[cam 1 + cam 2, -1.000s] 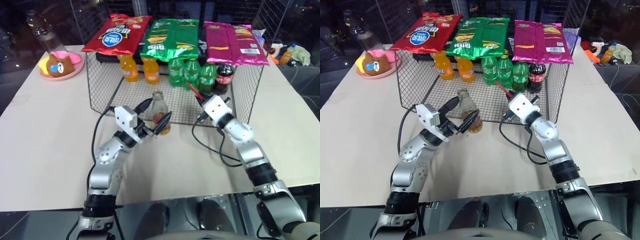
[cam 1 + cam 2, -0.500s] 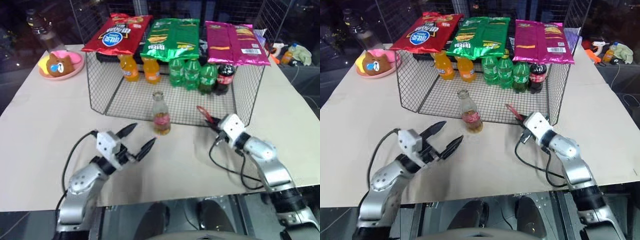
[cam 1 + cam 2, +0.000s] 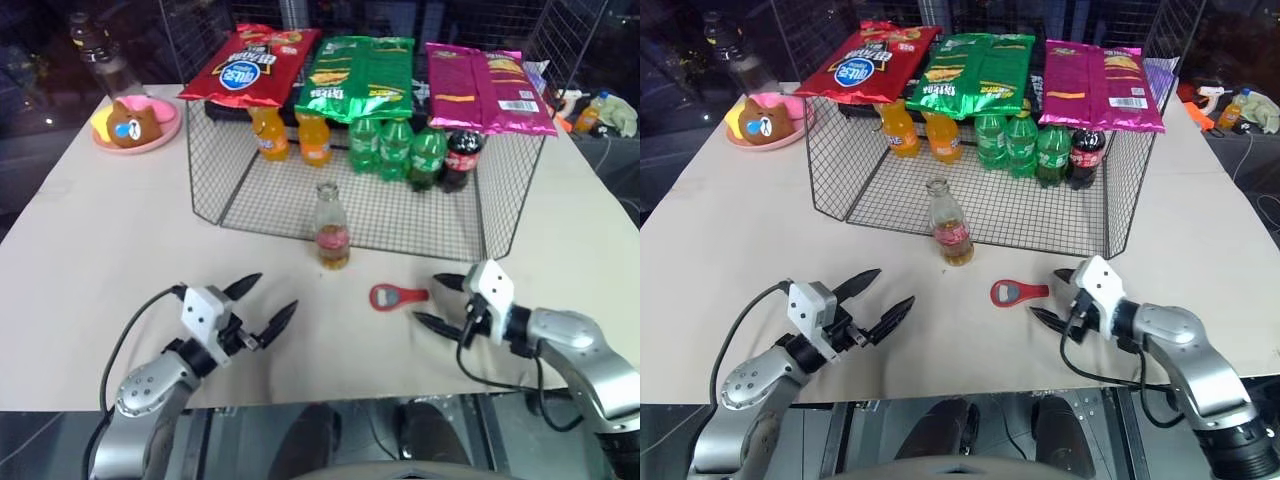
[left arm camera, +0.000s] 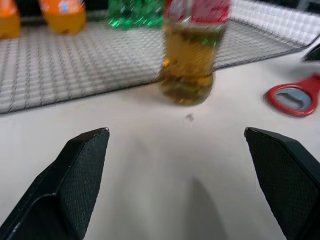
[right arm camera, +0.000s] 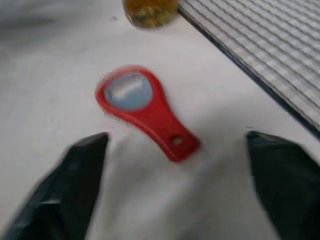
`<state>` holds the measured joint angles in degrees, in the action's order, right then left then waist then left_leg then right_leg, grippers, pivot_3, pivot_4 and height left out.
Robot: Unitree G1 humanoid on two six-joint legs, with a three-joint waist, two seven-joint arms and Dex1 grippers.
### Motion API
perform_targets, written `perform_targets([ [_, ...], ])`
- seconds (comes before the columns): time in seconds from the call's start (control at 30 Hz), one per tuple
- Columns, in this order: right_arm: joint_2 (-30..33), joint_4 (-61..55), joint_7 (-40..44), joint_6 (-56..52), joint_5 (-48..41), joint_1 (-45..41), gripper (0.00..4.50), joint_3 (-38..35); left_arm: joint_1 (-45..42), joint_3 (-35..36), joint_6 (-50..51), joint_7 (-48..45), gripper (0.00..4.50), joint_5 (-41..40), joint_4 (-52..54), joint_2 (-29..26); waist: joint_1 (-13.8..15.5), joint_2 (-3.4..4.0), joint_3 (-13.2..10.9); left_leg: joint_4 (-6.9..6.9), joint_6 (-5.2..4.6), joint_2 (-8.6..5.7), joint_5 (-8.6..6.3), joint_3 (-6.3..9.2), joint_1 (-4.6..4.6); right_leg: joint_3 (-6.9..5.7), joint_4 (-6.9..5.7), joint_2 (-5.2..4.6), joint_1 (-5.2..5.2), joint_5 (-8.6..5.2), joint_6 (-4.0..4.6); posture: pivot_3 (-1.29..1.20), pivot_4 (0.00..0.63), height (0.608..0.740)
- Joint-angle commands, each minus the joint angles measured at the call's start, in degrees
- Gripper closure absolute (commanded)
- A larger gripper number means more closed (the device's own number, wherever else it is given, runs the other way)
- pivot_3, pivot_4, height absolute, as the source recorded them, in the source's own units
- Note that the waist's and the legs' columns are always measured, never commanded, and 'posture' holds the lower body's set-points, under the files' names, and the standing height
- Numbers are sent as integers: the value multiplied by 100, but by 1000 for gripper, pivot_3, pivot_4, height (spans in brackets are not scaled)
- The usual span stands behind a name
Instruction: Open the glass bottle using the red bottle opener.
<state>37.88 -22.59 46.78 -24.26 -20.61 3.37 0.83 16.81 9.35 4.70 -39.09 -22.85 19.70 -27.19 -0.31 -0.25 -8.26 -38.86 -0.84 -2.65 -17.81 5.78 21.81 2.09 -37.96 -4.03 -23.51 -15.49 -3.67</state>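
From where I stand, everything sits around the glass bottle (image 3: 332,233), which is upright on the table (image 3: 90,250) just in front of the wire basket (image 3: 300,200). Well to the left of the bottle and nearer the table's front edge, the left gripper (image 3: 262,306) hangs with its two black fingers spread wide and nothing between them. The bottle's mouth looks bare, with no metal cap that I can make out, so the opening seems done. To the right of the bottle and a little nearer, the red bottle opener (image 3: 396,296) lies flat on the table. Further right, the right gripper (image 3: 443,303) has its jaws wide apart, just beside the opener's handle but apart from it, holding nothing. Little seems left.
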Motion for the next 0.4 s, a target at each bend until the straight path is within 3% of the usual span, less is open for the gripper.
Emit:
perform_targets([
  [0.03,113,-213,265,425,-254,487,36,-604,159,150,-40,54,0,127,140,-105,7,-1,0,0,0,0,0,-1,0,0,0,0,0,0,0,0,150,740],
  [0.17,16,-127,668,1051,-662,1191,36,-1343,446,304,-57,-25,0,90,250,-192,3,-1,0,5,-1,3,-1,-1,-4,2,1,1,4,0,0,0,150,740],
  [0.4,-166,466,1106,1976,-812,1570,36,-1837,697,525,-40,-17,0,105,333,-289,-18,-1,0,6,-21,7,-12,-4,-32,4,0,1,30,0,-1,0,150,740],
])
